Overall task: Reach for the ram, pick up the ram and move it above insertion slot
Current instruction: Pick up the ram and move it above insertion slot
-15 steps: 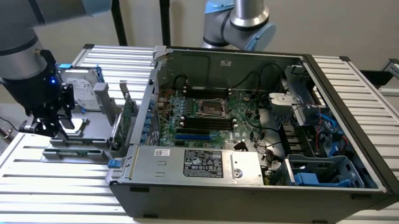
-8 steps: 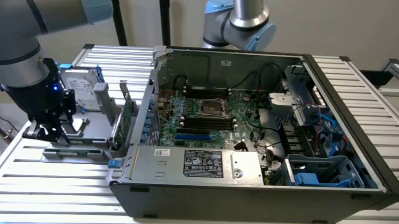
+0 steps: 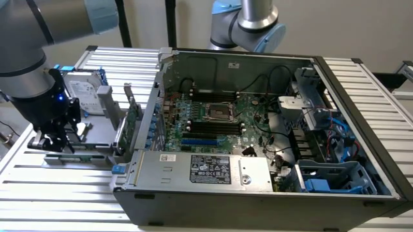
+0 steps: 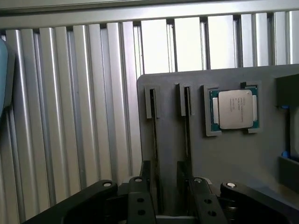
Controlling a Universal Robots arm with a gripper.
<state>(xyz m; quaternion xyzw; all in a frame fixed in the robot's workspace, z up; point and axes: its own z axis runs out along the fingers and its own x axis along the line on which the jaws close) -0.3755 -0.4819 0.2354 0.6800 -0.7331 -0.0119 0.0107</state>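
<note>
The gripper [image 3: 55, 142] [image 4: 164, 189] hangs low over the grey tray [image 4: 233, 158] on the desk [image 4: 70, 116], left of the computer [image 3: 258, 145] in the exterior view. Its fingers [image 4: 144, 184] are spread apart. The ram [image 4: 154, 140] stands edgewise in a tray slot between them, not gripped. A CPU [image 4: 235, 109] sits nearby.

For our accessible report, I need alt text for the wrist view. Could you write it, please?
An open claw hangs over a grey tray, its two fingers either side of one of two long narrow slots. A processor chip lies in a square recess beside the slots, and the tray rests on a ribbed metal table.
</note>
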